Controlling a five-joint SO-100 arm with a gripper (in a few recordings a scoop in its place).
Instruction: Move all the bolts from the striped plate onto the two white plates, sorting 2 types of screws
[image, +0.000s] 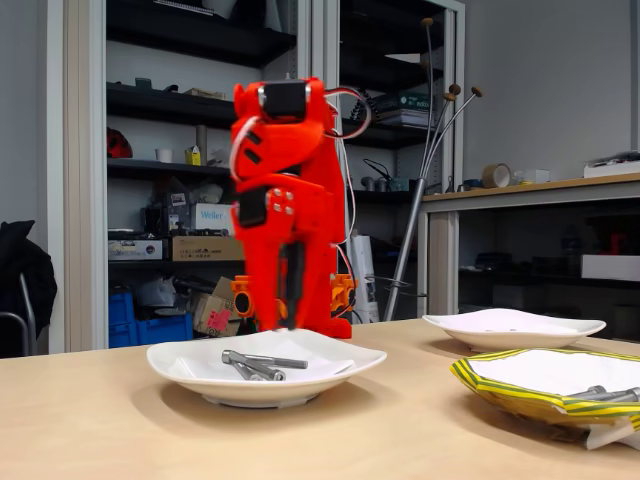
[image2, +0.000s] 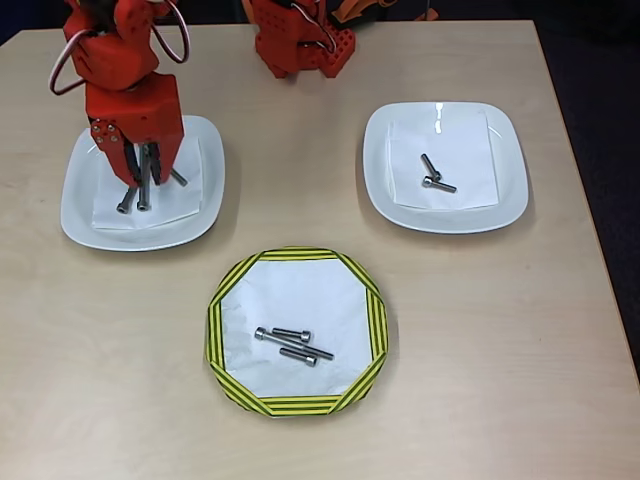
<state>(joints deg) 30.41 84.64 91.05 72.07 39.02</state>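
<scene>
Silver-grey bolts are split three ways right now, and I'm standing over the left white plate (image2: 100, 215) in the overhead view, my tool (image2: 141, 175) hanging just above the long ones (image2: 133, 197) lying on its paper liner. My fingers look slightly apart with nothing between them, so I judge this a drop-off just made: the long bolts lie together under me, which fits this plate being the long-bolt pile. In the fixed view my tool (image: 288, 300) hovers above that same plate (image: 200, 372), clear of the bolts (image: 255, 365).

Over on the right white plate (image2: 510, 195), two short stubby bolts (image2: 433, 174) lie touching at one end; that's the other type.

The striped plate (image2: 375, 330), nearest the front edge of the surface, holds three bolts (image2: 293, 345) bunched at its centre, so the job's not done. They lie close together, so I'd say picking one without nudging its neighbours is the tricky part.
</scene>
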